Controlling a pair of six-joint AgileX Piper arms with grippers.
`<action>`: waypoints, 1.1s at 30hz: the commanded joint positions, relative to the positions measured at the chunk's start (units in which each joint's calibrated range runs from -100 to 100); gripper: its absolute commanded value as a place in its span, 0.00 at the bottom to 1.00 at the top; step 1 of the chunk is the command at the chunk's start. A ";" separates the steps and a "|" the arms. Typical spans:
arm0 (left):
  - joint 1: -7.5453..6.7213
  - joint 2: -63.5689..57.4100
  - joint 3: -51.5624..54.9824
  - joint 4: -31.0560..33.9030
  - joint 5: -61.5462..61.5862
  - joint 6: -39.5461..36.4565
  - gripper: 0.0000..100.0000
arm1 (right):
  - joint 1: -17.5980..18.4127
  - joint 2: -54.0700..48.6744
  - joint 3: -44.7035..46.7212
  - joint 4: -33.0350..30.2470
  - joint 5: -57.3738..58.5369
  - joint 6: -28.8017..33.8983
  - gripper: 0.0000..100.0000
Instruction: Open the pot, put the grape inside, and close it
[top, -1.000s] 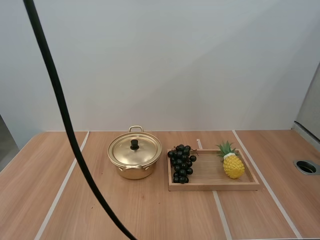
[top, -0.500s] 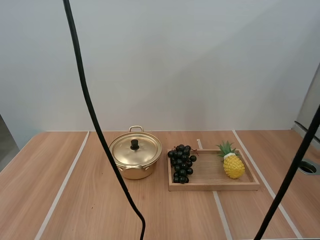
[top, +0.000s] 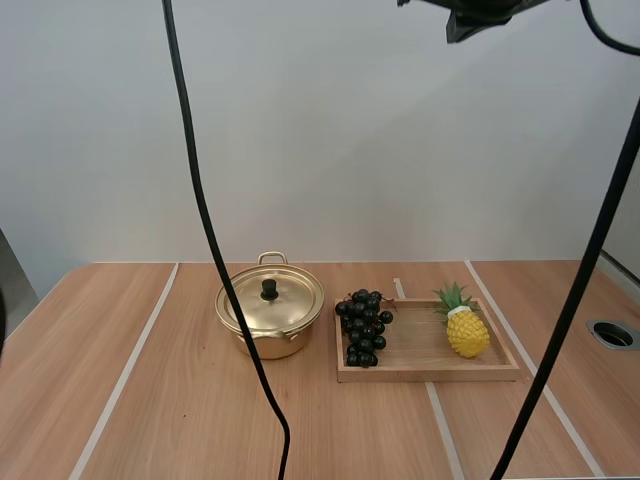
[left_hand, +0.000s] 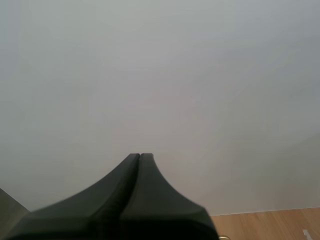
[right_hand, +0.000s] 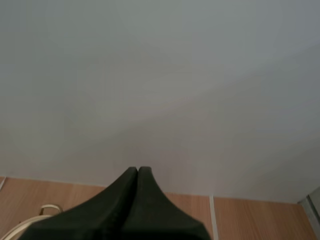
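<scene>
lidded pot (top: 287, 303) beside wooden tray (top: 430, 373) with grapes (top: 363, 325), pineapple (top: 467, 333)

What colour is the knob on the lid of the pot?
Black. The knob sits in the middle of the golden lid; the high view shows it best.

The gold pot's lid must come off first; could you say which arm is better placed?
Probably the left: the round gold metal pot stands left of the wooden table's middle, with the dark grape bunch on its right side.
</scene>
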 joint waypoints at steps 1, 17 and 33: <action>0.02 0.38 2.38 0.74 0.00 0.87 0.00 | -0.27 -1.52 5.69 0.18 0.00 0.12 0.00; 0.02 1.11 26.87 -2.41 0.00 3.38 0.00 | -0.27 -2.20 24.37 3.64 0.00 -2.85 0.00; 0.02 1.11 36.09 -2.97 0.00 4.20 0.00 | -0.27 -2.20 35.95 9.76 0.00 -5.14 0.00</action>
